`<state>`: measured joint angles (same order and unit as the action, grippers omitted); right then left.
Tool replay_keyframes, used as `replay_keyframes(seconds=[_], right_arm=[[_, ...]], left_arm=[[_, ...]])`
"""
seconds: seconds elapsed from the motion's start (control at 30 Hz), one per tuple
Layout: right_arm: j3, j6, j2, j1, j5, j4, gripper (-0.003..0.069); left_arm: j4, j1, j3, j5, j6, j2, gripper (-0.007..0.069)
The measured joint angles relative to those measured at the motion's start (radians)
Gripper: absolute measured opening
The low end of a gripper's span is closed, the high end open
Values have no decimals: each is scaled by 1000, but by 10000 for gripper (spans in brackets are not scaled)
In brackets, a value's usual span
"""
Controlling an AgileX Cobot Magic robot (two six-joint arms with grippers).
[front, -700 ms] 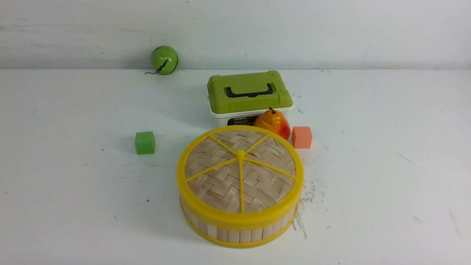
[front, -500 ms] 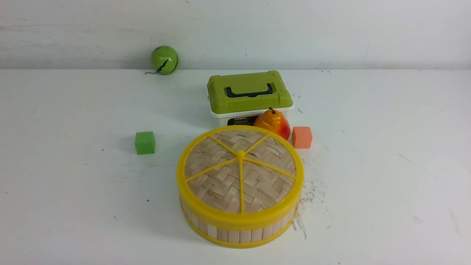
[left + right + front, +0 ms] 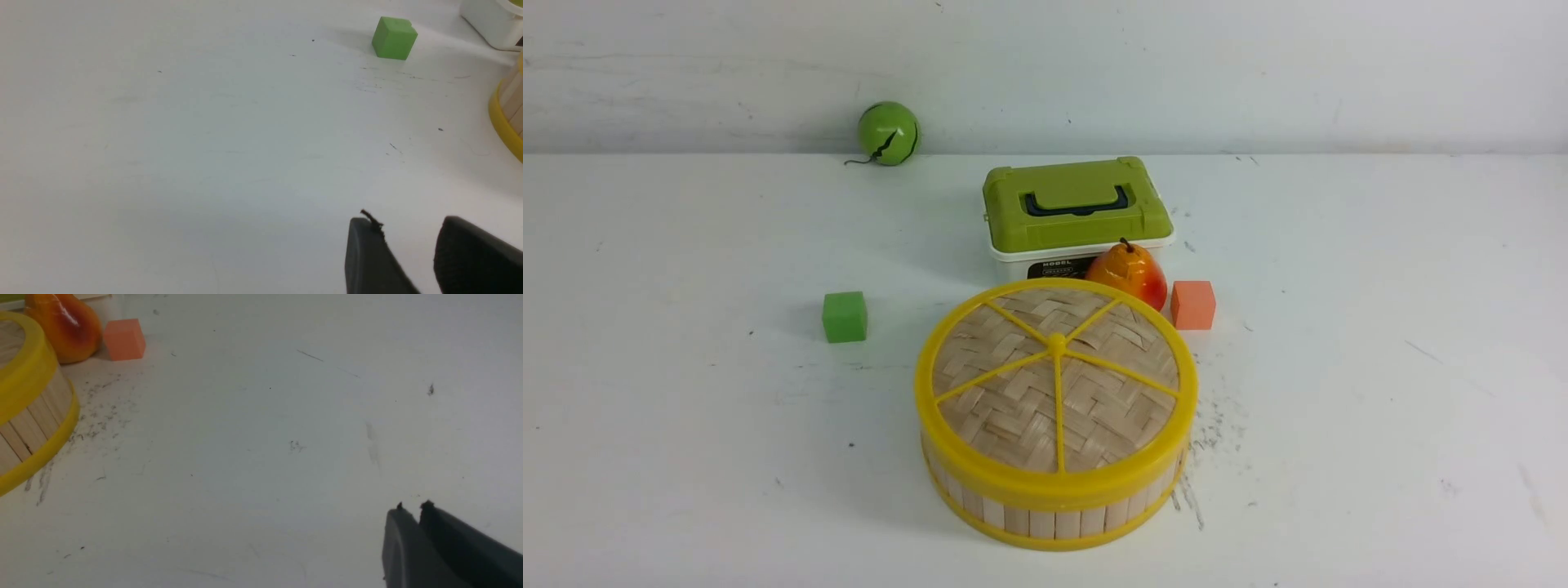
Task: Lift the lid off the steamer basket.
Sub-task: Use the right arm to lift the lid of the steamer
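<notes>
Front and centre, the lid (image 3: pixel 1013 408) sits untouched on the basket (image 3: pixel 1054 519), left gripper (image 3: pixel 408 232) slightly parted, right gripper (image 3: pixel 412 508) closed, both well clear; next, one must reach its rim, avoiding the pear (image 3: pixel 1127 273) at 1 o'clock.

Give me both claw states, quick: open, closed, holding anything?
Left claw: open, holding nothing.
Right claw: closed, holding nothing.

A pear (image 3: pixel 1127 273) stands before a green-lidded box (image 3: pixel 1076 204), orange cube (image 3: pixel 1193 305) just beside, green cube (image 3: pixel 844 317) well apart
</notes>
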<state>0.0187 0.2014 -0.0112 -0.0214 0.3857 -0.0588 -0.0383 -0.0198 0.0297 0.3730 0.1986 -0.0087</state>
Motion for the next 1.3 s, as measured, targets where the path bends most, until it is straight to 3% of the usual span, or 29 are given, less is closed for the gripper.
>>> replay_keyframes(seconds=[0.37, 0.4, 0.43, 0.63, 0.7, 0.83, 0.97, 1.1, 1.2, 1.3], right_arm=[[0, 8, 0, 0, 0, 33, 71], [0, 53, 0, 0, 0, 127, 74], [0, 61, 0, 0, 0, 142, 75], [7, 394, 0, 0, 14, 664, 84], [8, 423, 0, 0, 16, 725, 86], [8, 408, 0, 0, 15, 729, 87], [8, 325, 0, 0, 3, 729, 90], [-90, 41, 2, 7, 63, 711, 93], [-314, -187, 109, 13, 176, 659, 90], [-595, -329, 337, 13, 380, 562, 57]], left_arm=[[0, 0, 0, 0, 0, 0, 239], [0, 0, 0, 0, 0, 0, 239], [0, 0, 0, 0, 0, 0, 239], [0, 0, 0, 0, 0, 0, 239], [0, 0, 0, 0, 0, 0, 239], [0, 0, 0, 0, 0, 0, 239], [0, 0, 0, 0, 0, 0, 239], [0, 0, 0, 0, 0, 0, 239], [0, 0, 0, 0, 0, 0, 239], [0, 0, 0, 0, 0, 0, 239]])
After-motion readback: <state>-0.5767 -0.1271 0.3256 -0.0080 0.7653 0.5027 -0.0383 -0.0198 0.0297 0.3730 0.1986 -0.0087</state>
